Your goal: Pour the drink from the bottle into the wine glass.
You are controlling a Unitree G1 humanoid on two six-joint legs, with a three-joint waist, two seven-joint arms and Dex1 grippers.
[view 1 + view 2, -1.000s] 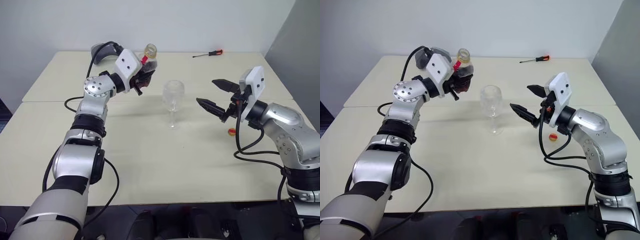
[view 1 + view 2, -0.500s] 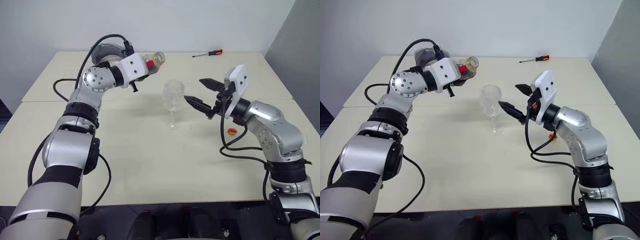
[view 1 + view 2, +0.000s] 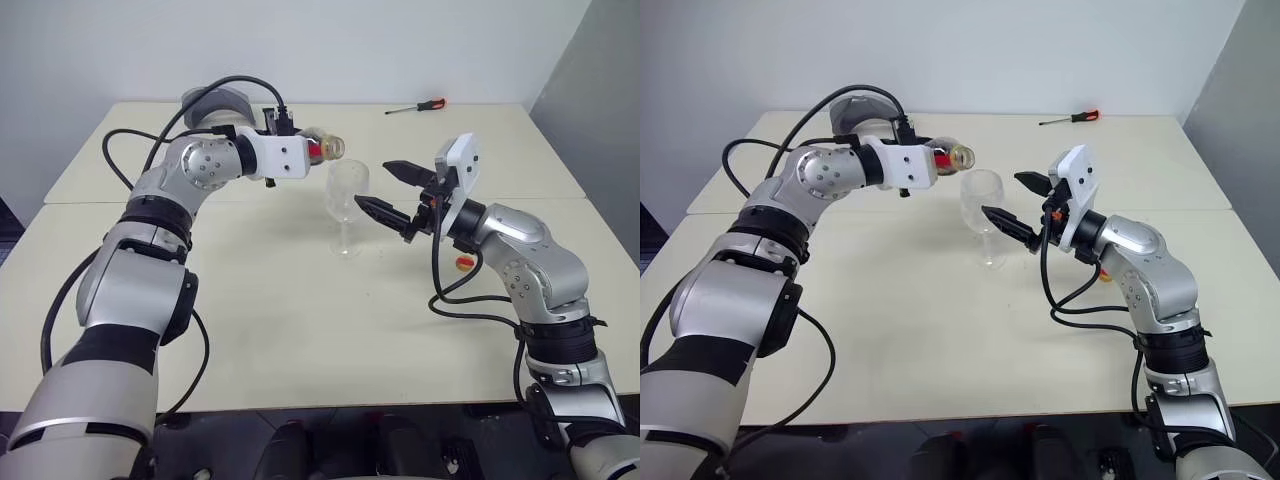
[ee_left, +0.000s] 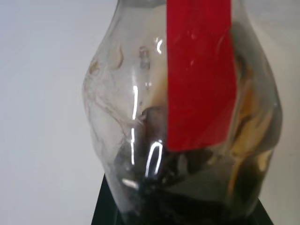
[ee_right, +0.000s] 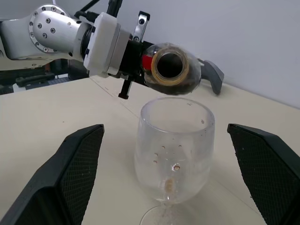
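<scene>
At centre frame, the left tool (image 3: 312, 152) grips the bottle (image 3: 327, 148) tight around its body and holds it tipped nearly level, its uncapped mouth just above and to the upper left of the rim of the wine glass (image 3: 347, 205). The dark drink (image 5: 185, 87) lies pooled along the low side of the bottle, with the red label strip (image 4: 199, 75) on its body. The glass stands upright on the pale surface (image 3: 300, 300), its bowl showing only droplets. Just right of the glass, the right tool (image 3: 392, 192) is spread wide and holds nothing, its fingers (image 5: 77, 164) flanking the bowl without touching. A small yellow-and-red cap (image 3: 464, 263) lies lower right; a screwdriver (image 3: 417, 106) rests at the upper right.
</scene>
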